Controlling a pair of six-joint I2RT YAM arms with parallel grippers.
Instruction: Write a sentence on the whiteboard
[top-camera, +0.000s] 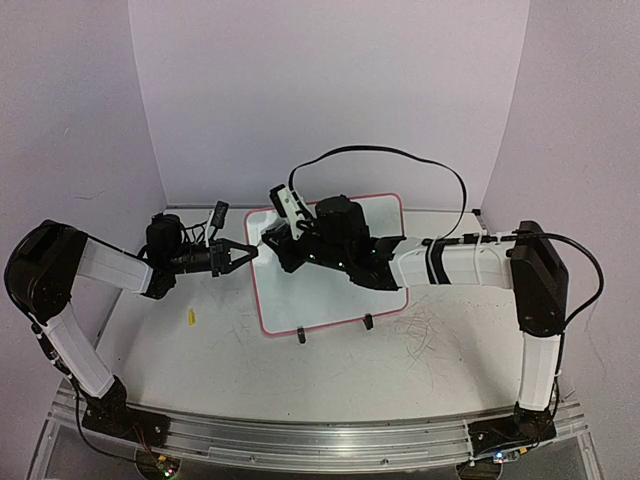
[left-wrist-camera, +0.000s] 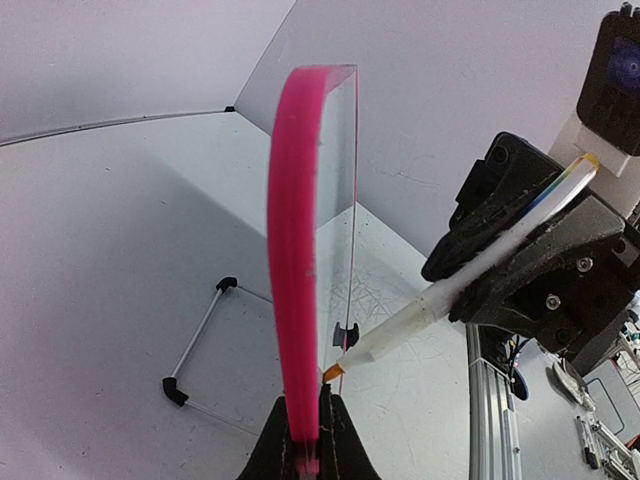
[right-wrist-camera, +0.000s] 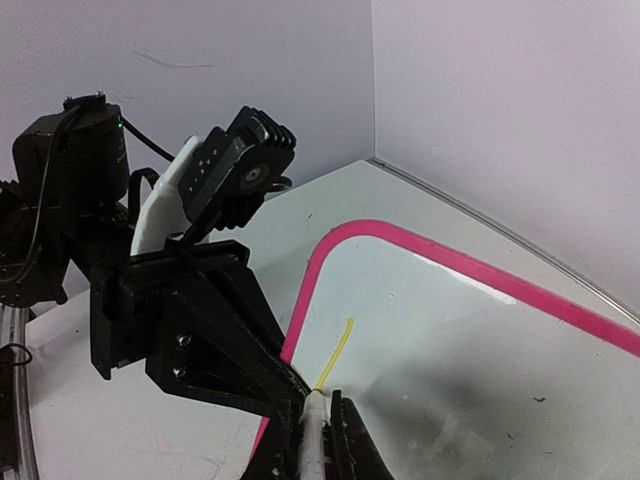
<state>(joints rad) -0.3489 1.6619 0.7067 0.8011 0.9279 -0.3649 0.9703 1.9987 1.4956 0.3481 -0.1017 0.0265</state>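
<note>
Top external: right arm (top-camera: 460, 266) folds leftward across the whiteboard (top-camera: 322, 302).

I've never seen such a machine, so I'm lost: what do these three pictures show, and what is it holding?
Two robot arms stand at a table's near edge. One picture looks down from above; the other two come from a camera on each wrist. The left gripper is shut on the pink rim of a whiteboard. The right gripper is shut on a marker, its tip at the board, where a short yellow stroke shows. Also on the table: a small yellow piece and grey scribbles.
</note>
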